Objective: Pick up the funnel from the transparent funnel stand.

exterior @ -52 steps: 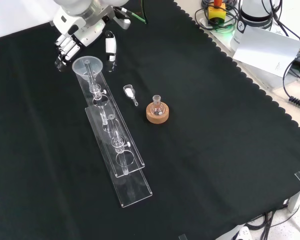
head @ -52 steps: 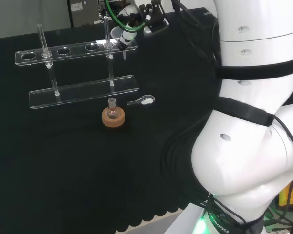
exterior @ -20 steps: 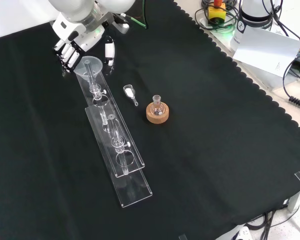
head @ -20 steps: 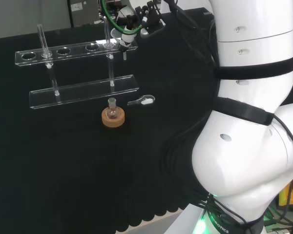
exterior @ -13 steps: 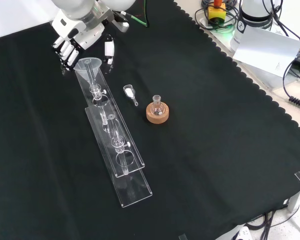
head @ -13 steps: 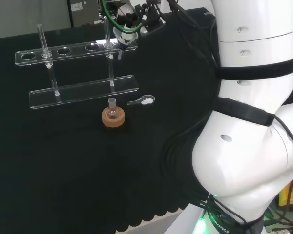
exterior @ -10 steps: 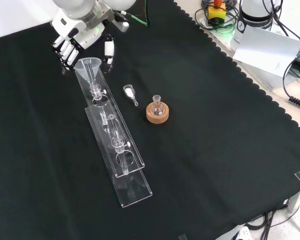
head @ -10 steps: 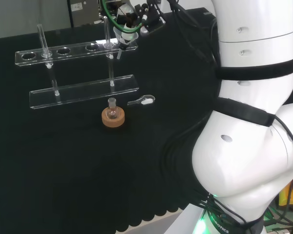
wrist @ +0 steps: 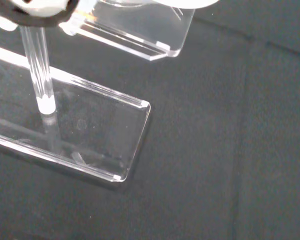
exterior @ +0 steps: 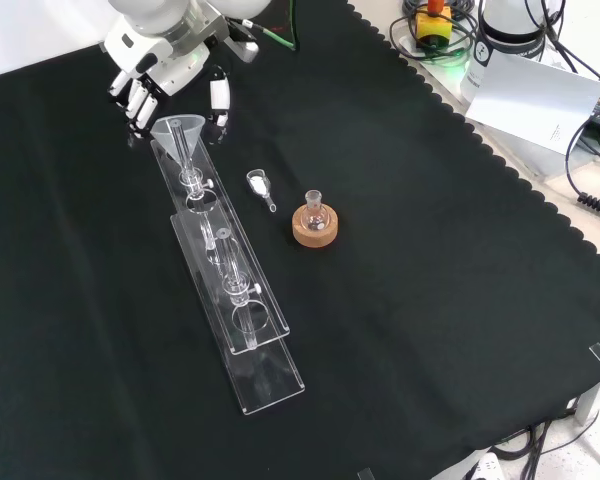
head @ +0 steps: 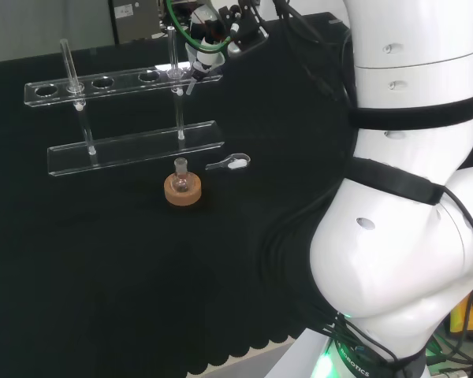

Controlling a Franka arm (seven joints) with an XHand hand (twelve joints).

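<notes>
A clear funnel (exterior: 178, 132) sits tilted at the far end of a transparent funnel stand (exterior: 242, 312) on a black-clothed surface (exterior: 430, 300). The black and white hand (exterior: 160, 78) is at the funnel's cone, fingers curled beside its rim and thumb on the other side; whether it truly grips the funnel is unclear. The funnel is likely light, stiff, slippery and breakable, best held at the wide cone, lifting the stem straight out of the stand's hole.

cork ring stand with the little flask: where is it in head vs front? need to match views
Head view: cork ring stand at centre-left, just in front of the clear funnel stand's base.
Front view: cork ring stand at centre, right of the funnel stand.
Shared landmark: small scoop beside it.
</notes>
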